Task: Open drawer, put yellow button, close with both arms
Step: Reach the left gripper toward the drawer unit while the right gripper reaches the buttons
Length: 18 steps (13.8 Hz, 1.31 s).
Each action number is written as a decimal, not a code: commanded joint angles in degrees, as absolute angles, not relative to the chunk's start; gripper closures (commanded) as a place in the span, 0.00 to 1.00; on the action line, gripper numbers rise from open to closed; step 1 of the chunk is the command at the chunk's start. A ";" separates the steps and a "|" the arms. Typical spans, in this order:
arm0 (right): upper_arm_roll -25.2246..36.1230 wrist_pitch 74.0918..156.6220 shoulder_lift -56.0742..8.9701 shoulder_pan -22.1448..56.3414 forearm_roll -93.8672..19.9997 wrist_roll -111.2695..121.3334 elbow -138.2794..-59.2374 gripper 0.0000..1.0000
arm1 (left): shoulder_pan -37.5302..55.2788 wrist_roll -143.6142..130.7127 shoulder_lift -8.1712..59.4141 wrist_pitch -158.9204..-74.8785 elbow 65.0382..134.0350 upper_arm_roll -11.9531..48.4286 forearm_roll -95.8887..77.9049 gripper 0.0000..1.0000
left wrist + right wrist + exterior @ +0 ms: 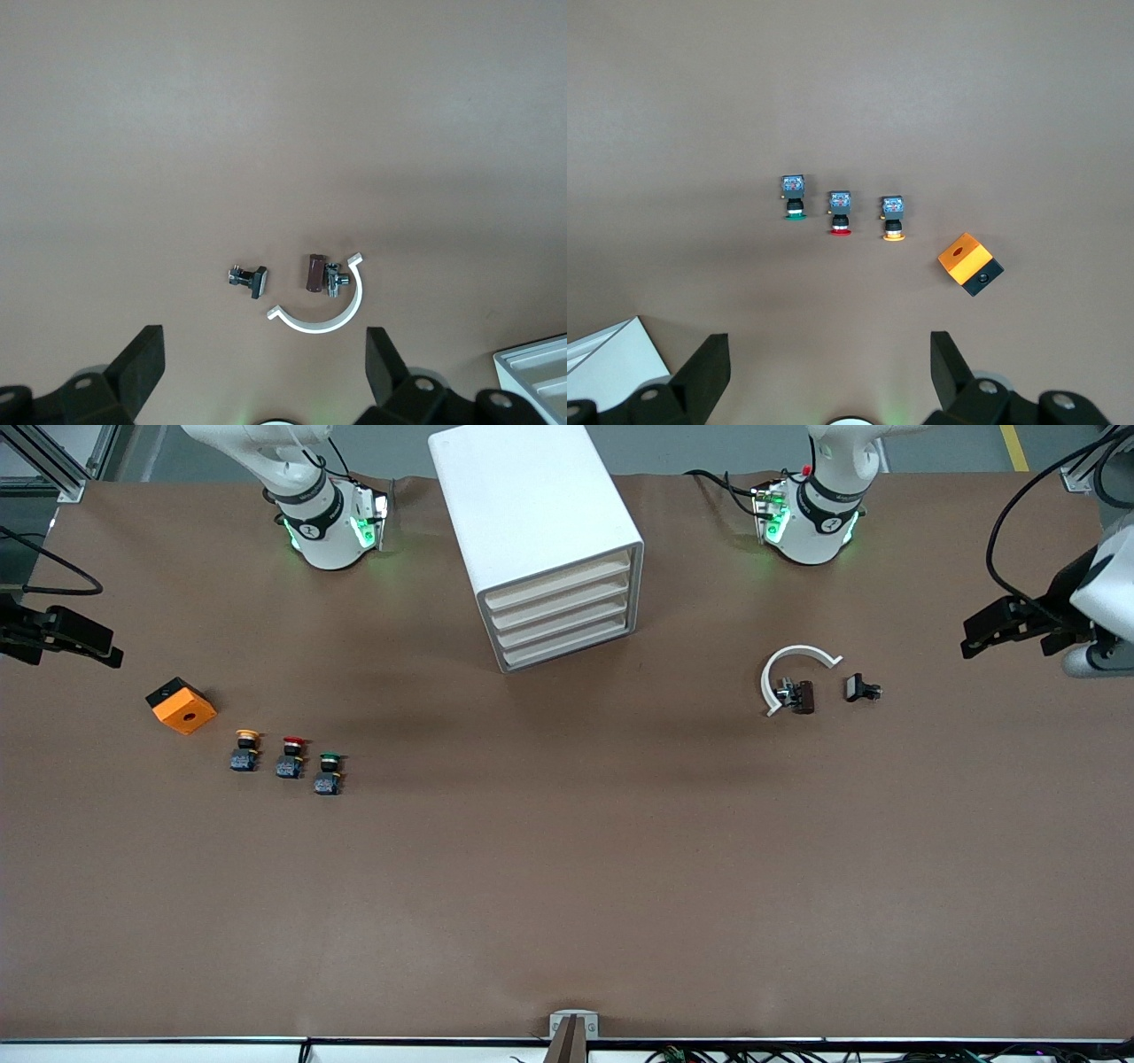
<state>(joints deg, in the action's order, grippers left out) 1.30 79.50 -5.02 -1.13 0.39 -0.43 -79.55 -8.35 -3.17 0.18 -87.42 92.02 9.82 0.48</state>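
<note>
The drawer (pixel 560 576), uppermost of four in the white cabinet (pixel 523 505), sits shut at the table's (pixel 567 886) middle between the two arm bases. The yellow button (pixel 245 749) stands toward the right arm's end, beside the red-capped button (pixel 291 755) and the green-capped button (pixel 328 772), near an orange box (pixel 181 705). The right gripper (pixel 829 376) hangs above these with jaws wide and empty. The left gripper (pixel 264 376) hangs, equally wide and empty, over a white curved clip (pixel 324 305) and two small dark parts at the left arm's end.
</note>
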 commanded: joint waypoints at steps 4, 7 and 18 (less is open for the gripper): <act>0.26 78.75 -5.45 -2.37 1.49 0.09 -78.13 0.00 | -8.70 -7.88 10.17 -86.66 89.30 10.54 -0.70 0.00; 0.18 78.58 -5.54 -2.37 1.41 0.17 -78.31 0.00 | -6.69 -26.92 15.10 -86.84 87.45 10.72 -7.97 0.00; 0.26 95.23 -8.96 -5.87 4.13 0.35 -98.22 0.00 | 8.70 -87.05 35.32 -90.62 78.23 10.72 -20.01 0.00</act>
<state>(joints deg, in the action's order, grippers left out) 1.32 88.56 -10.18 -2.62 2.91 -0.43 -90.04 8.20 -79.24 31.50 -91.57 82.67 10.94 -15.84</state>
